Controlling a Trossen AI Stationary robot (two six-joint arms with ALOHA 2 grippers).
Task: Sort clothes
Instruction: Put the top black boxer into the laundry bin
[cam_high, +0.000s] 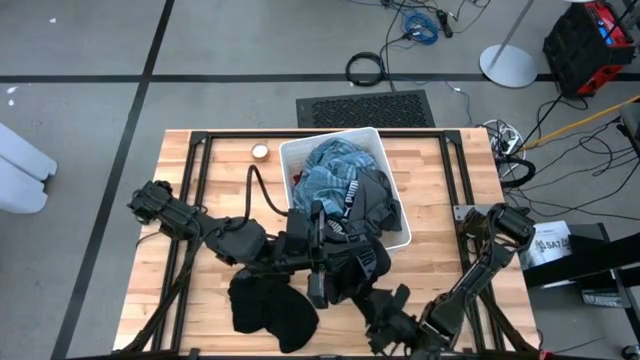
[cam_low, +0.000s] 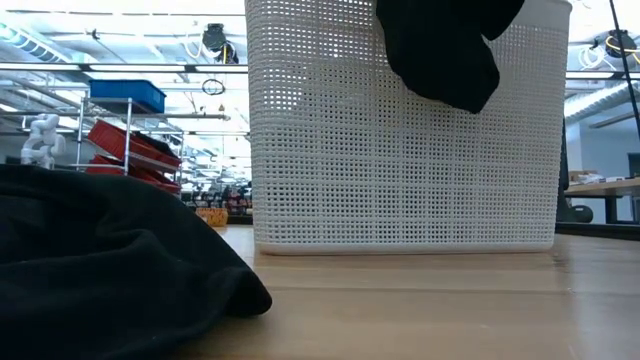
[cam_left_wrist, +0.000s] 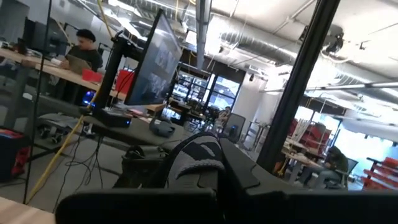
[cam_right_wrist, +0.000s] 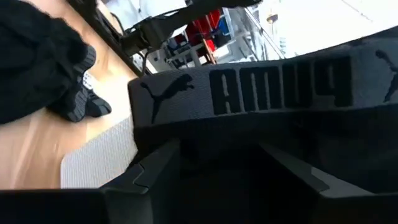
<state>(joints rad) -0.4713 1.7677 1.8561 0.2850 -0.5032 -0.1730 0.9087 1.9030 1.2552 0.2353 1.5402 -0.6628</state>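
Observation:
A white bin (cam_high: 385, 150) in the middle of the table holds a heap of clothes: teal-grey striped cloth (cam_high: 330, 175) and dark pieces. My left gripper (cam_high: 318, 248) is near the bin's near wall, shut on a dark garment (cam_high: 355, 262) with a lettered waistband (cam_right_wrist: 273, 84). My right gripper (cam_right_wrist: 217, 177) comes from the near right, open, its fingers just short of that waistband. Another black garment (cam_high: 268, 310) lies flat on the table at the near left. In the low view, black cloth (cam_low: 440, 50) hangs in front of the bin. My left gripper is shut on the dark garment, which drapes over its fingers with a grey ribbed band (cam_left_wrist: 194, 160) on top. The cloth itself hides the place of contact. The garment is lifted and hangs slack by the bin's near wall. My right gripper's fingers (cam_right_wrist: 155, 171) stand wide below the waistband; whether they touch it, I cannot tell.
A small round object (cam_high: 260, 151) sits on the table left of the bin. A black frame (cam_high: 200, 160) runs around the wooden tabletop. Bare wood (cam_high: 470, 180) shows to the right of the bin and at the far left.

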